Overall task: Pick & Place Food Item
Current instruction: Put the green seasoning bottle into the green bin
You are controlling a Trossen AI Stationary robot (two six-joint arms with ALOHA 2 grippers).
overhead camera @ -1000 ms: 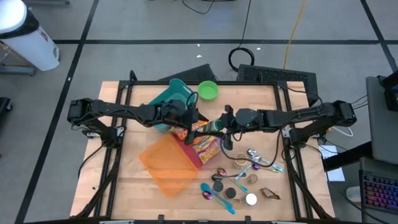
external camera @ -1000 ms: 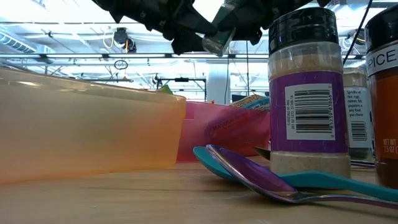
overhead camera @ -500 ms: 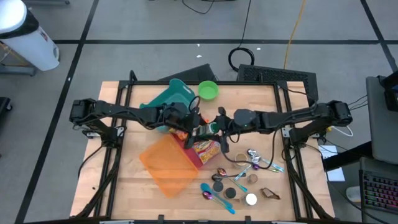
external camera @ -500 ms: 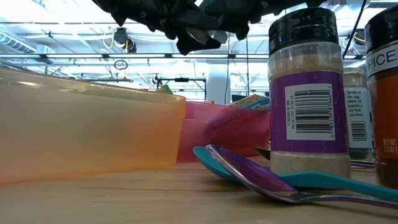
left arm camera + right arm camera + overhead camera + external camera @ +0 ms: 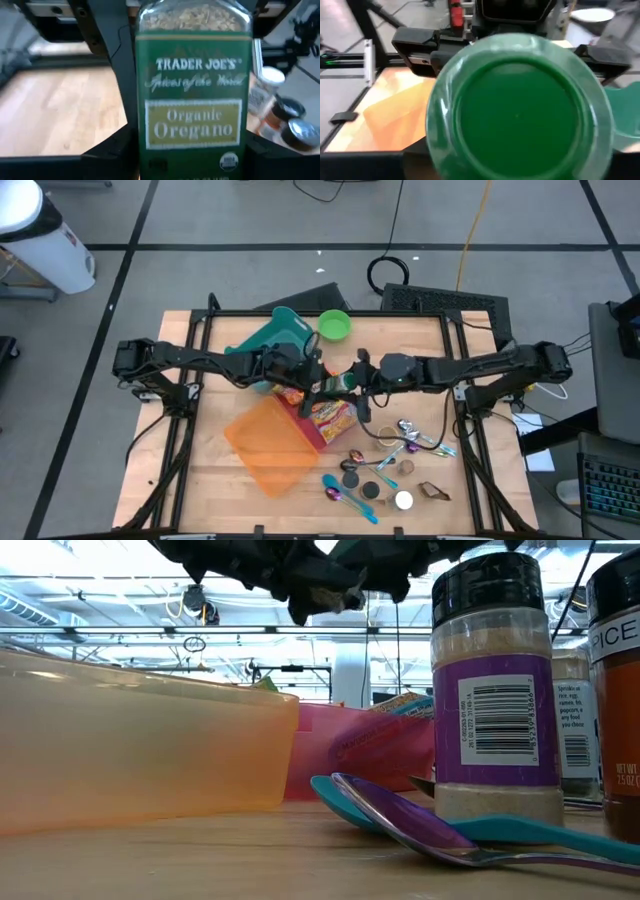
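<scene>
1. One big wooden table (image 5: 200,480) holds everything. It is flat and pale.
2. Two dark arms meet over the middle of the table. The left gripper (image 5: 322,383) and the right gripper (image 5: 350,383) are almost nose to nose. A second ago they were a little apart, and the left fingers were spread wide. Now the left arm has come in, and its fingers have closed onto the sides of the jar (image 5: 192,100).
3. One orange tub (image 5: 268,442) lies near the front. It is smooth, see-through plastic with straight sides. A teal tub (image 5: 275,330) and a round green bowl (image 5: 334,325) sit at the far side.
4. The jar hangs in the air between the two grippers, above the snack bags (image 5: 328,415). It is clear and round, with a green label and a green end. Dry flakes fill it.
5. The right gripper is clamped on the jar's other end. Both are holding it, so I think this is a hand-over. The right one should let go next.
6. Shiny spoons (image 5: 345,495) lie near the front right.
</scene>
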